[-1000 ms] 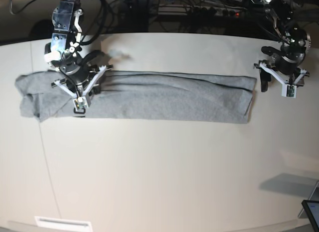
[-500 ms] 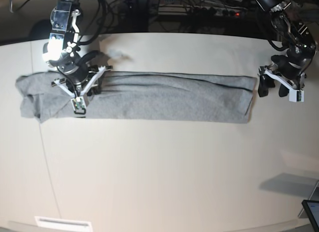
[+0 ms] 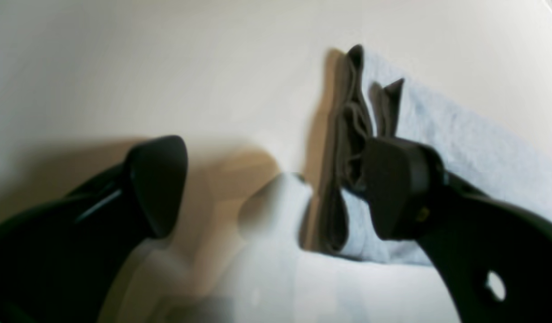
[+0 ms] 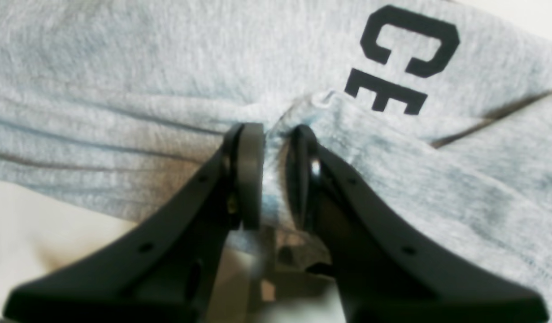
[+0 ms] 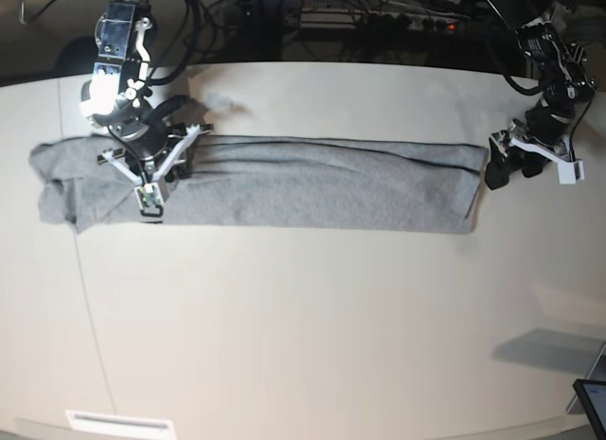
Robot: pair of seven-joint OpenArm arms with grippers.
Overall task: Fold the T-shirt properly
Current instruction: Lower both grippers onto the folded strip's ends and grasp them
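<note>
The grey T-shirt point(image 5: 312, 184) lies as a long, narrow folded strip across the table point(image 5: 312, 317). My right gripper point(image 5: 170, 166) sits on its left part. In the right wrist view this gripper point(image 4: 276, 175) is shut on a ridge of T-shirt point(image 4: 123, 67) cloth, next to black letters point(image 4: 406, 58). My left gripper point(image 5: 511, 167) hangs at the strip's right end. In the left wrist view it point(image 3: 276, 188) stands wide open, with one finger point(image 3: 392, 188) over the layered end of the T-shirt point(image 3: 459, 143) and the other over bare table.
Cables and equipment point(image 5: 379, 19) line the dark back edge of the table. A white label point(image 5: 118, 423) sits at the front left edge. A dark tablet corner point(image 5: 594, 402) pokes in at the front right.
The left gripper has opened wider and swung down toward the shirt's right end. The right gripper stays shut on the cloth and has hardly moved.
</note>
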